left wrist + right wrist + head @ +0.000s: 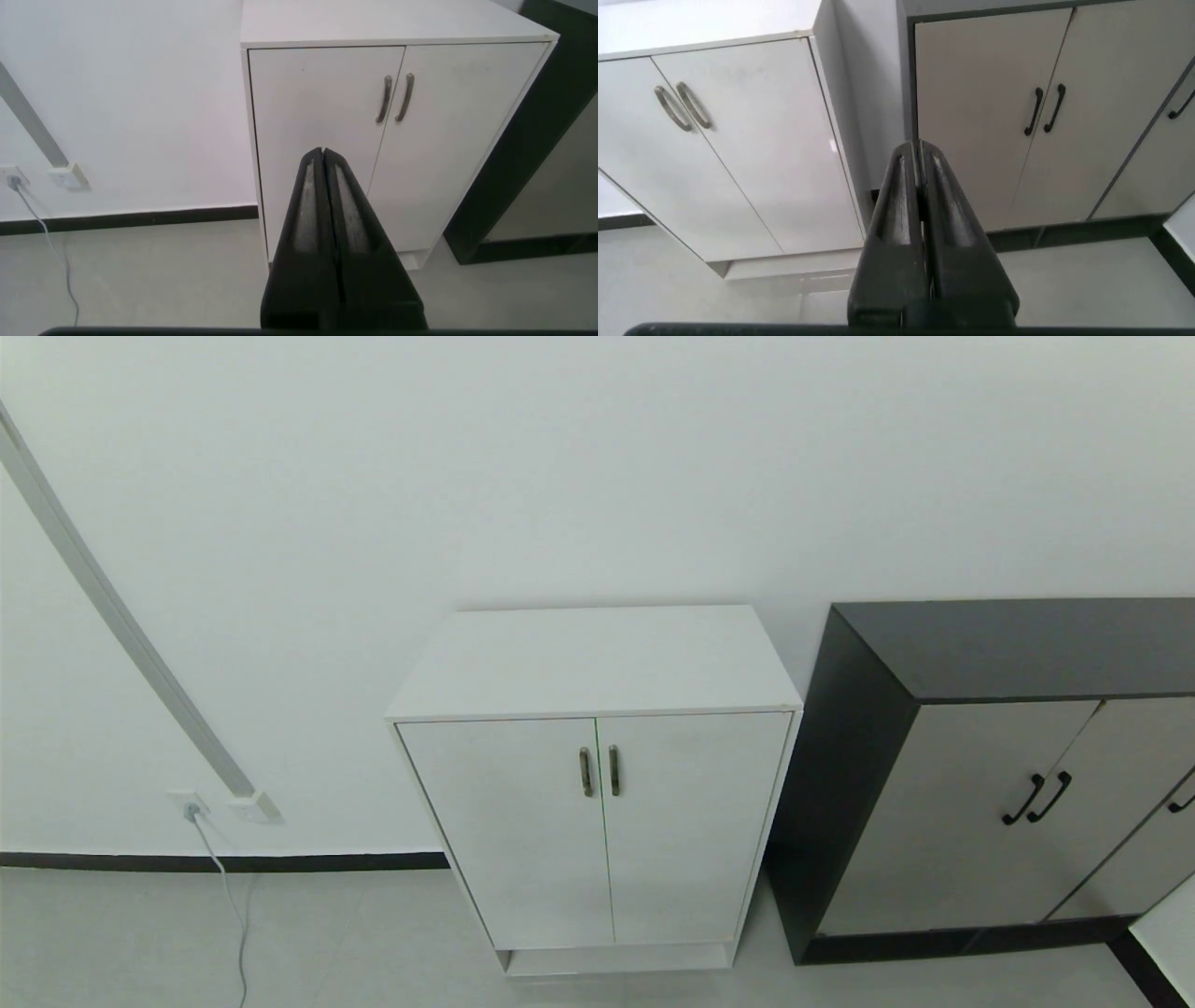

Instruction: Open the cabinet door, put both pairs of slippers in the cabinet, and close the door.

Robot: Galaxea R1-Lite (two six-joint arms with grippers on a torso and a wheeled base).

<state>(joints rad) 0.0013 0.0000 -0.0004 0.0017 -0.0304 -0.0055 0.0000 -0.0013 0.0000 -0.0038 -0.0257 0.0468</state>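
the white cabinet stands on the floor against the wall, both of its doors shut, the two metal handles upright and just beside each other at the middle seam. just beside it on the robot's right is a dark cabinet with a grey front, also shut. low on the wall to the robot's left, a wall socket has a cable plugged in that trails down to the floor. the left end effector is closed, fingers pressed together with nothing between them, pointing at the white cabinet's left door and well apart from it. the right end effector is likewise closed on nothing, aimed at the gap between the two cabinets.
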